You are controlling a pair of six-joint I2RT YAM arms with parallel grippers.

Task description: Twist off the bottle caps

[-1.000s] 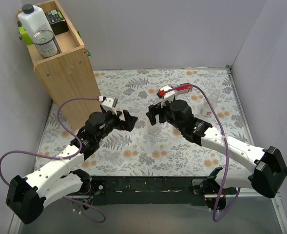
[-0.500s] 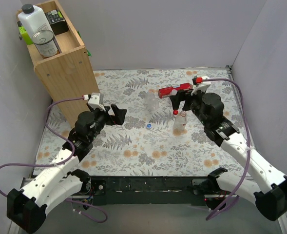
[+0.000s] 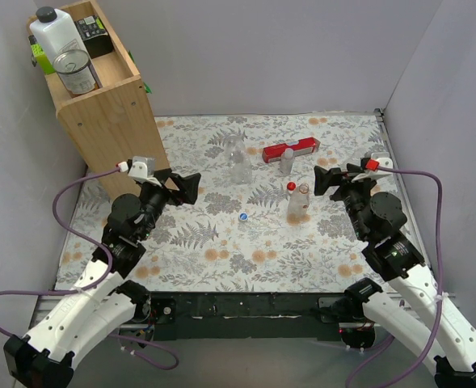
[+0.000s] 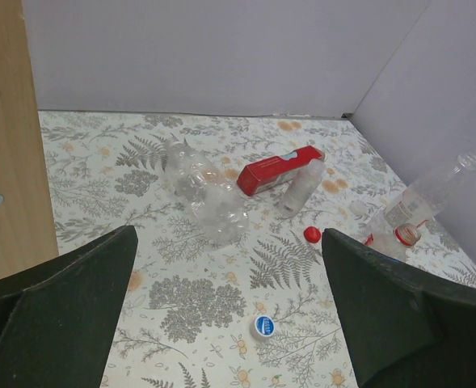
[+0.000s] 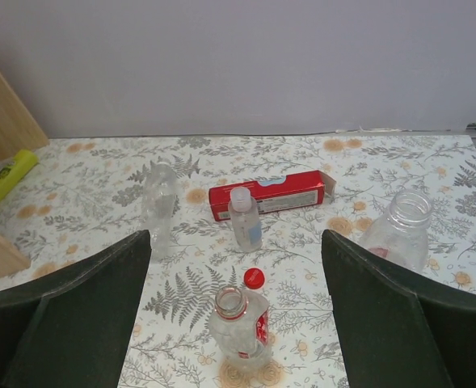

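Standing wide apart, the jaws of the left gripper [image 3: 187, 187], centre-left of the overhead view, held and touched nothing. Right gripper [image 3: 325, 179], centre-right: jaws likewise spread wide, empty. One red bottle cap [image 3: 291, 187] lay on the floral table [image 3: 221, 250], right of centre, near an uncapped clear bottle [image 3: 299, 204]. Blue cap [image 3: 243, 217] lay at centre.

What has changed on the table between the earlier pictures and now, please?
Both arms drew back from the middle: the left gripper toward the left, the right gripper toward the right, both open and empty. That uncovered the uncapped bottle, the red cap beside it and a blue cap. The red box stayed put.
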